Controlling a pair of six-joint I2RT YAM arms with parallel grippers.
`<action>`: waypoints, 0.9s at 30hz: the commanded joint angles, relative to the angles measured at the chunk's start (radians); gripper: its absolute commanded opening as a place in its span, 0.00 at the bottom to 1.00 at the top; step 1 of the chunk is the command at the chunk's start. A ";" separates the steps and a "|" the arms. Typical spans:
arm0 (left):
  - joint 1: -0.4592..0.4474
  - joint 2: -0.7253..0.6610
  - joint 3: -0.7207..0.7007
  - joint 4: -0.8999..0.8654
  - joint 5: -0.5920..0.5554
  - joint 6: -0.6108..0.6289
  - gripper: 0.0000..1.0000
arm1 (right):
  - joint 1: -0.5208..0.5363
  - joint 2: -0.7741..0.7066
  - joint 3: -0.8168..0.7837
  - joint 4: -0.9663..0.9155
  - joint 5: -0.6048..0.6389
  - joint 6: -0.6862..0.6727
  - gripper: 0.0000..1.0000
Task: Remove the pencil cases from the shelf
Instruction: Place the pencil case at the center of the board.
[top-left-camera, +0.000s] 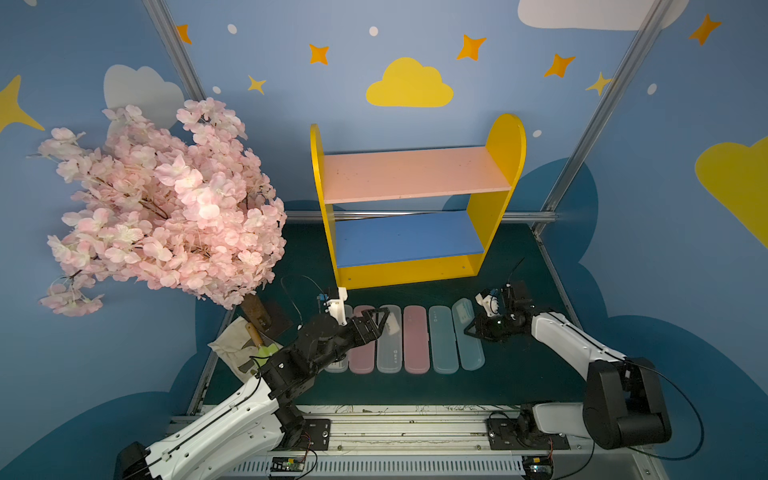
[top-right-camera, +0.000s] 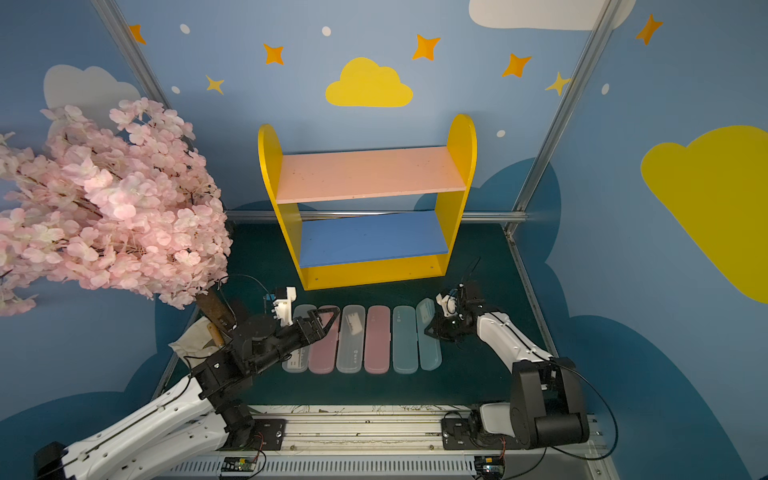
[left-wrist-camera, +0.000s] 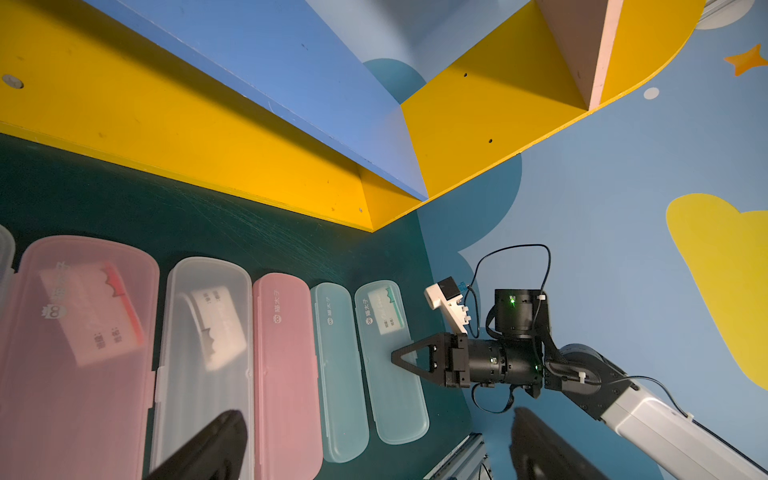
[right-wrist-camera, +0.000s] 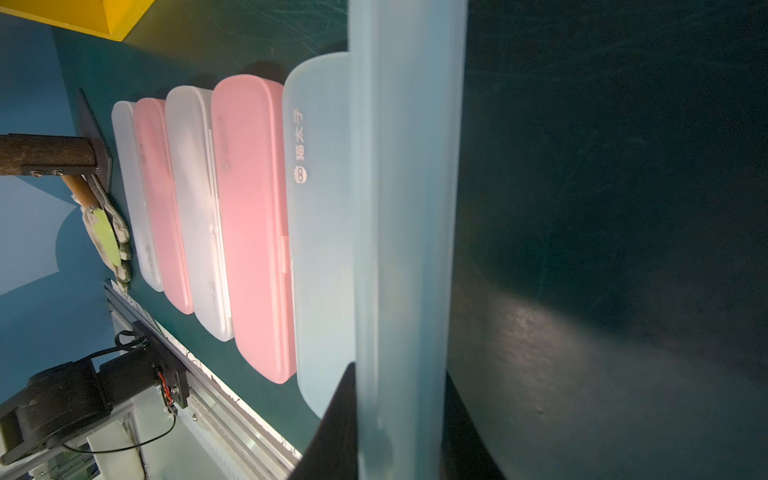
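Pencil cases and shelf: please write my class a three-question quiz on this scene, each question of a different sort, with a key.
1. True or false: the shelf holds no cases.
2. How many cases are in the row in front of the shelf?
3. The right hand is shut on a case of which colour? A pink, B white, C teal.

Key
1. True: both boards are bare.
2. Six.
3. C: the teal case at the end of the row.
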 joint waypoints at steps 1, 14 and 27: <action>0.005 -0.001 -0.007 0.008 -0.005 0.010 1.00 | -0.007 0.022 -0.010 0.030 -0.012 0.017 0.12; 0.007 -0.014 -0.015 -0.001 -0.009 0.003 1.00 | -0.007 0.046 -0.035 0.044 0.024 0.044 0.39; 0.006 -0.060 -0.015 -0.071 -0.045 0.087 1.00 | -0.012 0.044 -0.008 -0.024 0.100 0.069 0.65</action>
